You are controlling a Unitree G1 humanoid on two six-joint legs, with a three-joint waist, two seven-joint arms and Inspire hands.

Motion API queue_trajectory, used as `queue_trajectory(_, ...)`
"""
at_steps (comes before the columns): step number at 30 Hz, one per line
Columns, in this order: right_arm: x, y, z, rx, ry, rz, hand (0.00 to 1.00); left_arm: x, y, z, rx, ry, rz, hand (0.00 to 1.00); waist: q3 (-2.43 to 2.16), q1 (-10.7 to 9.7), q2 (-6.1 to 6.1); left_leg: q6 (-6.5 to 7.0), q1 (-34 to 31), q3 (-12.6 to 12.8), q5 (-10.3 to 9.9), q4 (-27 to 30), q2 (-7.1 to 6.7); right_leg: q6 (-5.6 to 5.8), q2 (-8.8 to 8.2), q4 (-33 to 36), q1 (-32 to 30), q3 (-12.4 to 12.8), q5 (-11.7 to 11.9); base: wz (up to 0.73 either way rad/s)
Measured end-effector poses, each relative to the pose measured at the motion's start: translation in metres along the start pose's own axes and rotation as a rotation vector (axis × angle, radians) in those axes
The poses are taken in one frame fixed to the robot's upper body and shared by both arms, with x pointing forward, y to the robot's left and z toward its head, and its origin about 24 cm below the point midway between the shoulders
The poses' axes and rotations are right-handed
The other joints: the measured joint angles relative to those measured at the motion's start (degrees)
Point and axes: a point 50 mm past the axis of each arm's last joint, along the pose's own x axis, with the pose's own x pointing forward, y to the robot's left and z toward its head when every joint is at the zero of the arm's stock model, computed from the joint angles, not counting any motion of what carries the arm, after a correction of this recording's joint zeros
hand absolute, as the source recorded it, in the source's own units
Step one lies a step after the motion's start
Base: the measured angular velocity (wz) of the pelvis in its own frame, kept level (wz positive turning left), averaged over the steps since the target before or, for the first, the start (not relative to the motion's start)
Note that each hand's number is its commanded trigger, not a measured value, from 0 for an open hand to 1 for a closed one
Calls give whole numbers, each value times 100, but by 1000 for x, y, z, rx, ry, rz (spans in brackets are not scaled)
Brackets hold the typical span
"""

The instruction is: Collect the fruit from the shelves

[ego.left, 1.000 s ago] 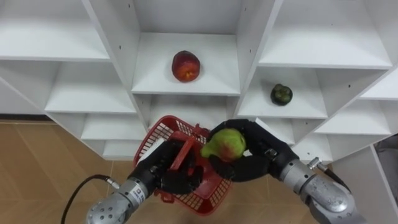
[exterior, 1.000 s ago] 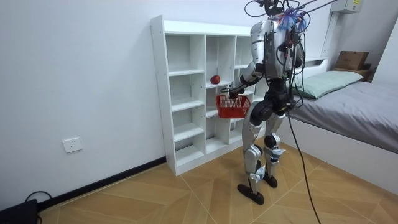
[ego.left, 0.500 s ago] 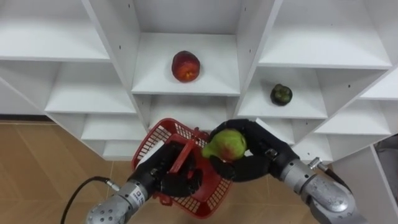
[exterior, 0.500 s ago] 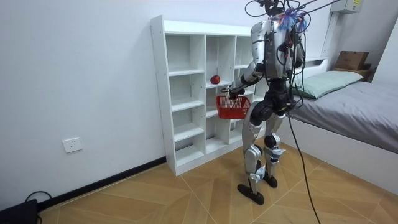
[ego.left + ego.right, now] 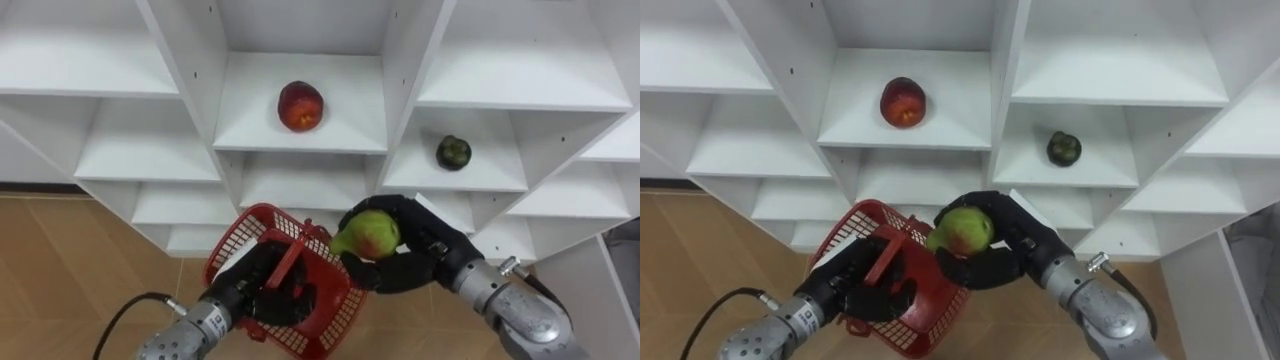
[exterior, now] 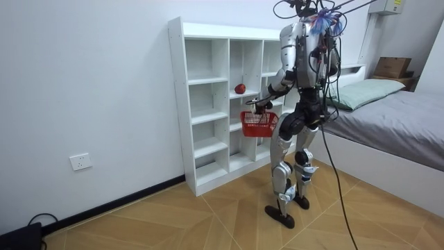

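Shelves (image 5: 340, 110) behind, right hand's (image 5: 405, 268) fruit (image 5: 370, 232) points seemingly leftward.

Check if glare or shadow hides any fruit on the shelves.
Left eye view: no glare; the red fruit and dark fruit stand out on the evenly lit white shelves, with only faint shadows beneath. Room view: the red fruit is plain too, in soft even light.

Dark fruit (image 5: 452, 151) kind unclear, basket (image 5: 338, 300) inside partly behind left hand (image 5: 258, 290)
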Motion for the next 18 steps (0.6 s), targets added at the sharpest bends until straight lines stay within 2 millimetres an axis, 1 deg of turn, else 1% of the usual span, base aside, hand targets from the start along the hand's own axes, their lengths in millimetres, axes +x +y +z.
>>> queue_trajectory(2,0,1,-1,-67,22,12,100,1,0,3,4,-12,0,100,0,-21,-15,1,-1,1,0,0,-3,1,-4,12,-10,4,-1,0)
queue_trajectory(4,0,2,-3,-133,47,24,100,1,0,8,12,-35,-1,100,-1,-15,-56,2,-3,3,1,7,-2,1,-7,11,-11,4,-1,0)
queue_trajectory(6,0,2,-3,-160,56,27,100,1,0,11,15,-46,0,100,-8,-19,-83,3,-10,3,2,13,-1,1,-8,-27,-9,-1,-1,0)
queue_trajectory(10,-1,0,-7,-164,77,20,100,1,1,15,17,-63,16,100,-13,-22,-111,3,-21,1,1,28,1,1,-8,-29,-4,-7,-1,0)
queue_trajectory(15,-3,0,-16,-156,114,19,100,2,1,19,22,-81,19,100,-12,-23,-111,3,-52,0,1,36,9,1,-7,-14,-16,-29,-1,0)
queue_trajectory(18,-3,0,-18,-190,131,26,100,2,1,21,24,-92,20,100,-12,-20,-112,3,-53,-1,1,30,8,2,-6,-24,-15,-30,-1,0)
